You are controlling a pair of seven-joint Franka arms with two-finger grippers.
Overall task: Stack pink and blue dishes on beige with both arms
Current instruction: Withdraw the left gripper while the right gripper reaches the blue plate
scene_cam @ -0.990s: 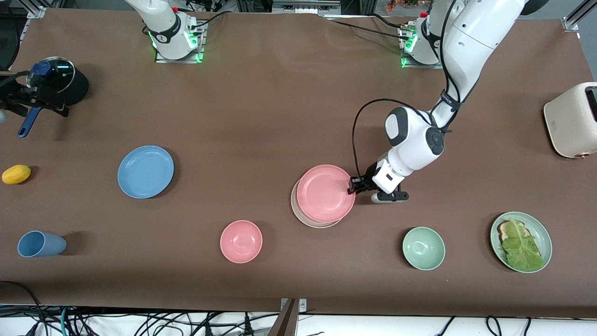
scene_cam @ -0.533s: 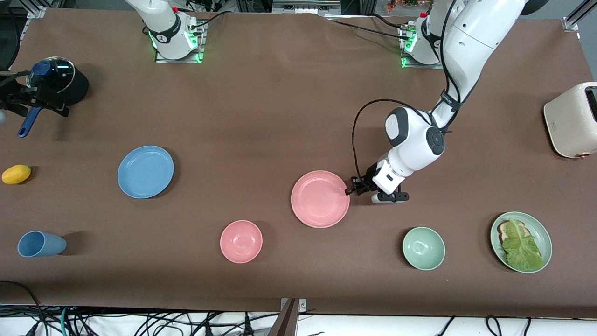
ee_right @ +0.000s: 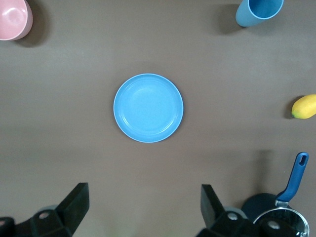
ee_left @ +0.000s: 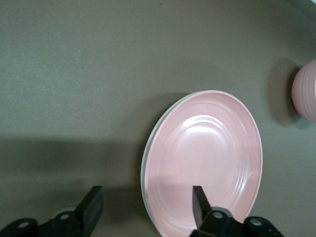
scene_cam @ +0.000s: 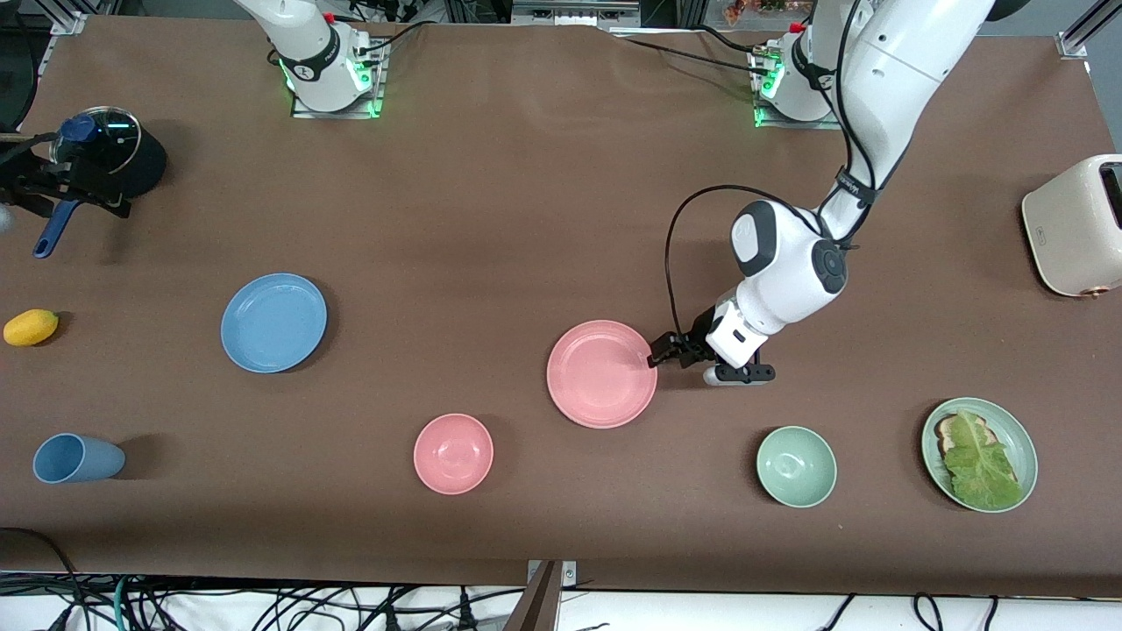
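The pink plate [scene_cam: 601, 373] lies flat on the beige plate [ee_left: 142, 173], which shows only as a thin pale rim under it in the left wrist view. My left gripper [scene_cam: 663, 351] is open at the pink plate's edge toward the left arm's end. One finger is over the plate [ee_left: 207, 158], the other over bare table, and neither holds anything. The blue plate [scene_cam: 273, 322] sits alone toward the right arm's end. My right gripper [ee_right: 143, 197] is open and high over the table beside the blue plate [ee_right: 148, 107]; it is at the left edge of the front view.
Nearer the camera stand a pink bowl [scene_cam: 453, 453], a blue cup [scene_cam: 74, 457], a green bowl [scene_cam: 796, 466] and a green plate with toast and lettuce [scene_cam: 979, 453]. A lemon [scene_cam: 31, 327] and a lidded pot [scene_cam: 105, 158] are at the right arm's end, a toaster [scene_cam: 1074, 225] at the left arm's.
The pink plate, held off-centre over the beige plate a second ago, now lies squarely on it. My left gripper has let go and drawn back slightly from the rim.
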